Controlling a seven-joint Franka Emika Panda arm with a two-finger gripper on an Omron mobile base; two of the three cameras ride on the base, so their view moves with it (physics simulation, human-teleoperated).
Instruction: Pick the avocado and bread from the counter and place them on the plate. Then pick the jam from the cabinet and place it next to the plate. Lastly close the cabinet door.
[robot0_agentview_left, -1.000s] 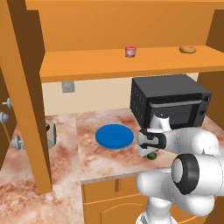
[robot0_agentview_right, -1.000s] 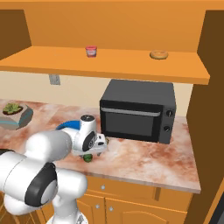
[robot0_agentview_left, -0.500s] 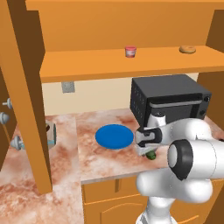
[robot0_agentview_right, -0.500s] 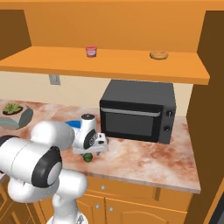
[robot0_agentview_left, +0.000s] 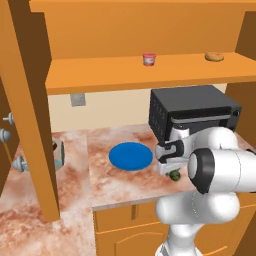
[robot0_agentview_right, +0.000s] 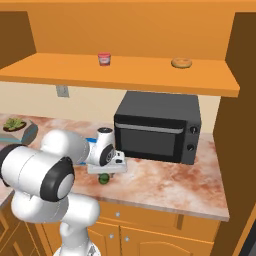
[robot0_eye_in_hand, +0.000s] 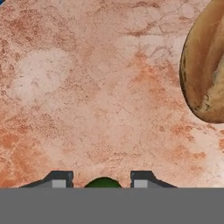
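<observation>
The dark green avocado (robot0_agentview_left: 175, 175) (robot0_agentview_right: 104, 178) lies on the marbled counter (robot0_agentview_left: 107, 186) in front of the microwave. My gripper (robot0_agentview_left: 174, 171) (robot0_agentview_right: 105, 174) (robot0_eye_in_hand: 102, 183) is lowered over it. In the hand view the avocado (robot0_eye_in_hand: 103, 183) sits between the two fingertips (robot0_eye_in_hand: 61, 179), which flank it closely; contact is hidden. The brown speckled bread (robot0_eye_in_hand: 204, 65) lies close by on the counter. To the left of the gripper rests the blue plate (robot0_agentview_left: 131, 156). The pinkish-red jam (robot0_agentview_left: 149, 59) (robot0_agentview_right: 104, 58) stands on the shelf of the cabinet (robot0_agentview_left: 150, 74).
A black microwave (robot0_agentview_left: 192, 111) (robot0_agentview_right: 157, 127) stands right behind the gripper. The open cabinet door (robot0_agentview_left: 27, 100) hangs over the counter's left part. A tan doughnut-shaped roll (robot0_agentview_left: 214, 56) (robot0_agentview_right: 181, 62) sits on the shelf at the right.
The fingers have drawn in around the avocado. The arm's elbow has swung round in front of the cameras; the hand has stayed over the fruit.
</observation>
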